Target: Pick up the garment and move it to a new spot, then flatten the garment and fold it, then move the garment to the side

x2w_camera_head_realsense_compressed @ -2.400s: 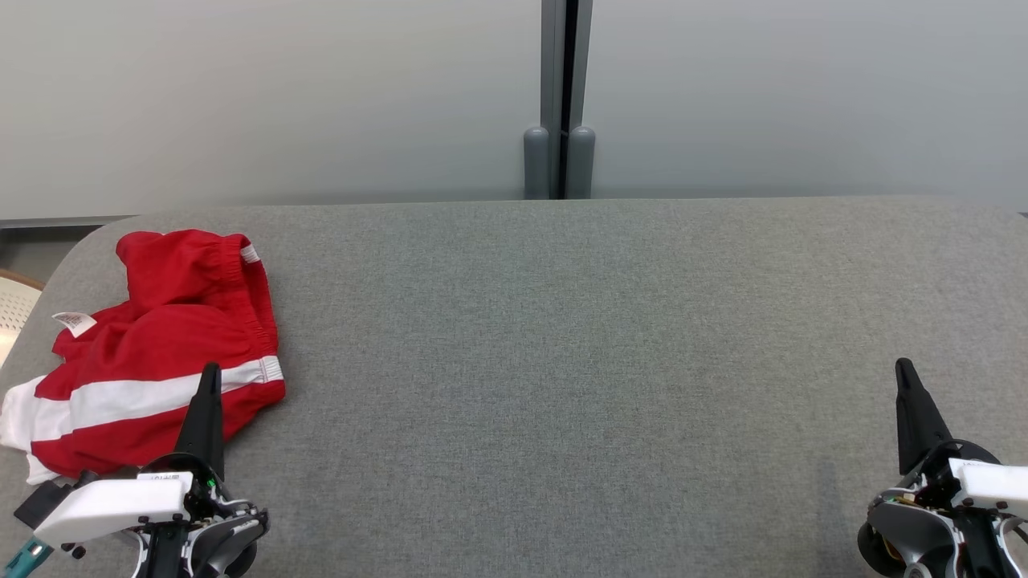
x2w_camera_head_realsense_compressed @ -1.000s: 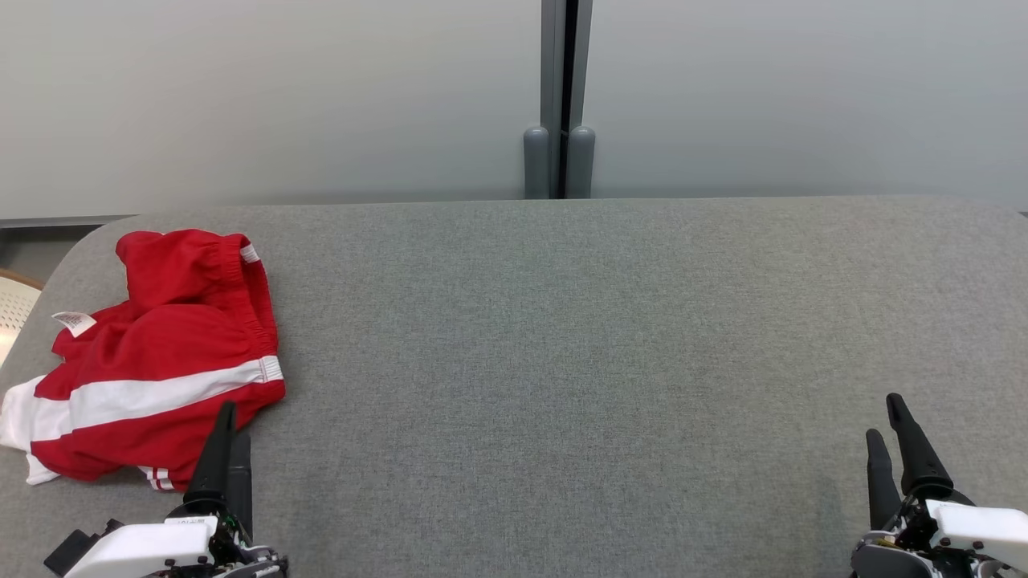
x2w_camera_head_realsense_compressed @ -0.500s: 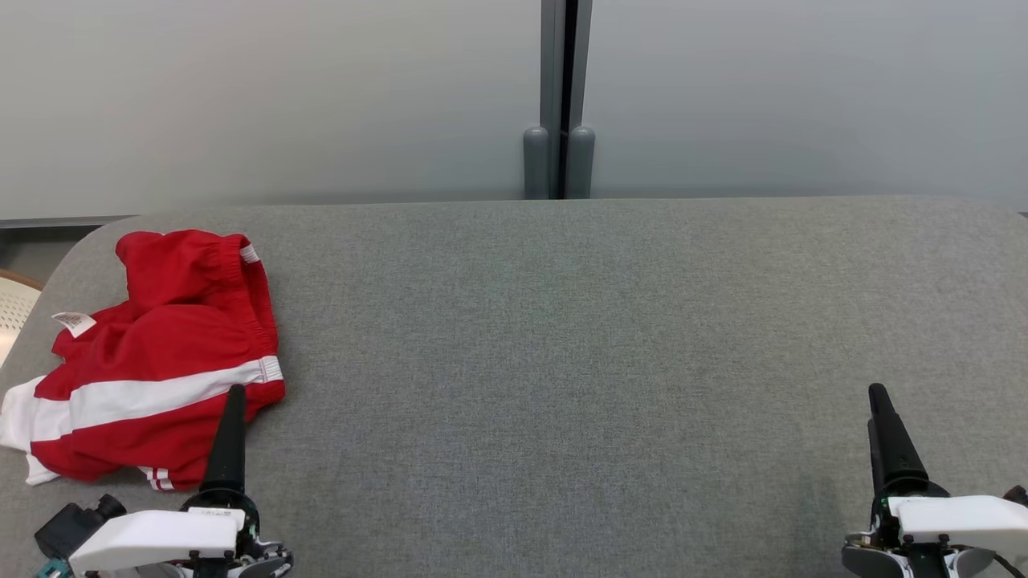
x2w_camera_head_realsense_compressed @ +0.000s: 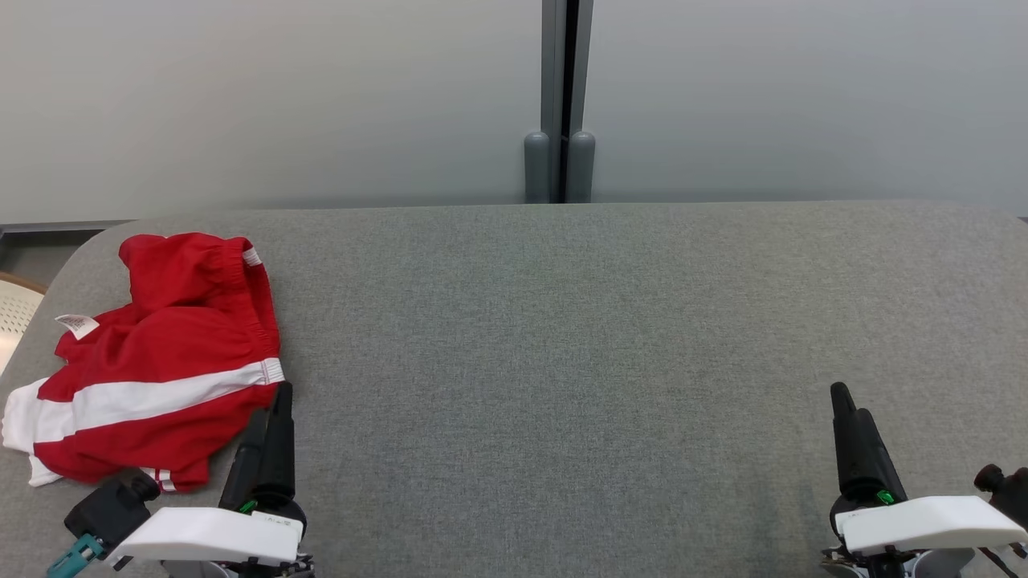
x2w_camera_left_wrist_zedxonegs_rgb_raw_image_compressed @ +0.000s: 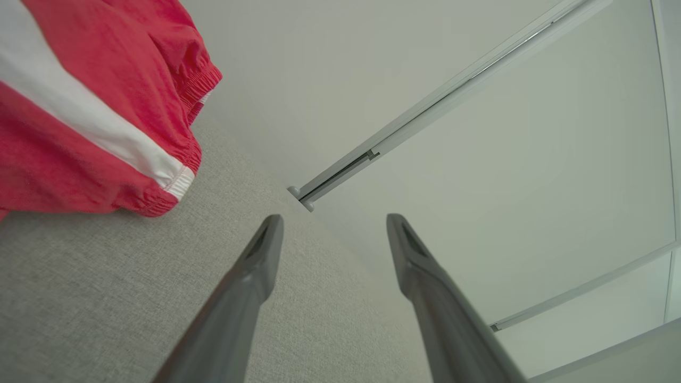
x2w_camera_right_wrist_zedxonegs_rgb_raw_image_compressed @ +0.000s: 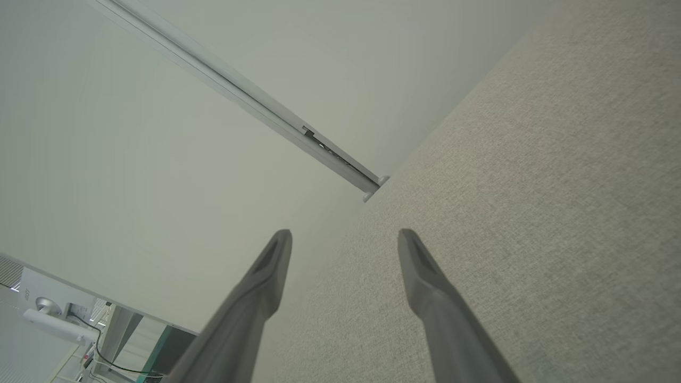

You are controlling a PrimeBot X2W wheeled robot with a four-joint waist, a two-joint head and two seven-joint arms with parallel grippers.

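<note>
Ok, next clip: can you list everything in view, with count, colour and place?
garment: one, red with a white stripe, crumpled at the table's left end
label: one, white, at the garment's left edge
table: one, grey fabric top, across the head view
wall panels: two, pale grey, behind the table, meeting at a dark seam
left tool: one, dark fingers, open, beside the garment's near right corner, holding nothing
right tool: one, dark fingers, open, over the table's near right
</note>
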